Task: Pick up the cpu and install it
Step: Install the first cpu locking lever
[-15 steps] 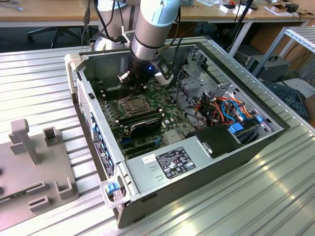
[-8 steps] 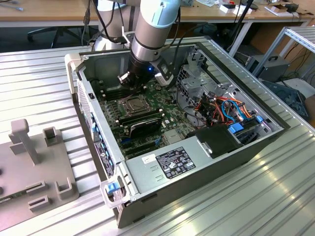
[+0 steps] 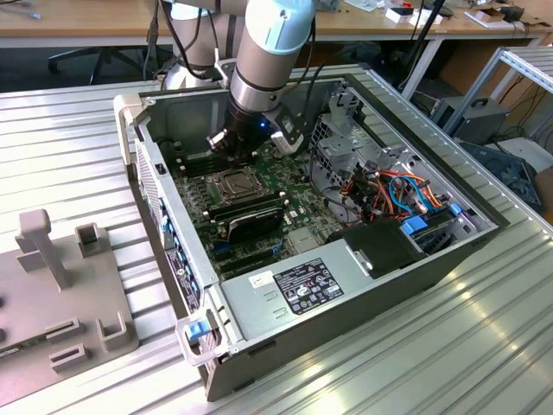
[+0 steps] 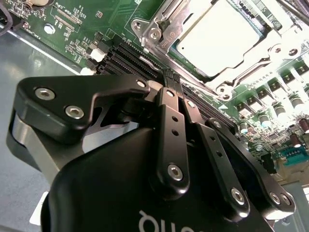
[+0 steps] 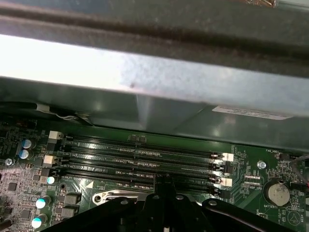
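The cpu, a thin silvery square with a dull face, is sitting inside the hinged metal socket frame, left of centre in the exterior view. The gripper is being held beside it over the ribbed black memory slots, its matte black fingers pinched together on nothing. Judging from this, seating is best being checked flat and gently

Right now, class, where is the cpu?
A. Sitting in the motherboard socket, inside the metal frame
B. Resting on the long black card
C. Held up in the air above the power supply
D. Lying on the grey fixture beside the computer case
A: in the second wrist view the cpu lies flat within the socket's metal frame on the motherboard, just beyond the end effector.
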`<state>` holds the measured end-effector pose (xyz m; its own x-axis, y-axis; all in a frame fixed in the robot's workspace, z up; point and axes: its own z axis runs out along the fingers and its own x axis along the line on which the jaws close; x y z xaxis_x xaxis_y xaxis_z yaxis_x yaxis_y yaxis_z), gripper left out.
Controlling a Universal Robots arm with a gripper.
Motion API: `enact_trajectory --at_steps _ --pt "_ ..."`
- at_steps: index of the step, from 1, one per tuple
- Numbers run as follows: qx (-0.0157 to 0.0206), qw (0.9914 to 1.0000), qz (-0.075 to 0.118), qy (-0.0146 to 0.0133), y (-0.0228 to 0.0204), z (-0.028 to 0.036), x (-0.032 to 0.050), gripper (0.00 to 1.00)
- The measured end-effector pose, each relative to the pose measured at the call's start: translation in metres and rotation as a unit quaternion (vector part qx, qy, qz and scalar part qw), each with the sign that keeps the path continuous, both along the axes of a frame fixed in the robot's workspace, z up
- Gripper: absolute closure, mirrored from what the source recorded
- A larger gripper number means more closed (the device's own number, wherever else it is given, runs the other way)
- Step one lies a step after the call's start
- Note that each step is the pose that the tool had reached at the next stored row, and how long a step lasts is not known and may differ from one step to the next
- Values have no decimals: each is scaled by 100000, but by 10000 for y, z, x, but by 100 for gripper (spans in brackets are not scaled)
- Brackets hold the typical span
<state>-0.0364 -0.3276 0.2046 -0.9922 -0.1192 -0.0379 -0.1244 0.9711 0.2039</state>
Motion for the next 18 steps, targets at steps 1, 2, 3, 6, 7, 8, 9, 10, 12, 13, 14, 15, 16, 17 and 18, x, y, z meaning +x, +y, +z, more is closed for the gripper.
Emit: enact_trajectory --at_steps 1,2,3,6,7,8,9,10,12,13,14,15,16,17,18 --pt "-56 100000 1 0 0 -5 0 89" --pt "-93 100000 1 0 0 -8 0 89" --pt "-131 100000 -1 3 0 -11 0 89" --pt "-274 100000 2 6 0 -18 0 89" --pt "-327 99999 -2 5 0 -19 0 89" --pt "-411 99999 0 2 0 -21 0 89" --pt "-509 99999 -3 -3 0 -22 0 89" --pt "-773 99997 -6 -5 0 -23 0 89" --pt "-1284 99992 0 3 0 -23 0 89" --pt "-1415 99990 -1 2 0 -23 0 89" --pt "-1467 99989 8 3 -1 -23 0 89" --pt "-1489 99989 5 4 -1 -23 0 89" --pt "-1500 99989 2 5 -1 -23 0 89" --pt "-1511 99989 -1 7 0 -25 0 89" --pt "-1536 99988 1 7 0 -29 0 89"
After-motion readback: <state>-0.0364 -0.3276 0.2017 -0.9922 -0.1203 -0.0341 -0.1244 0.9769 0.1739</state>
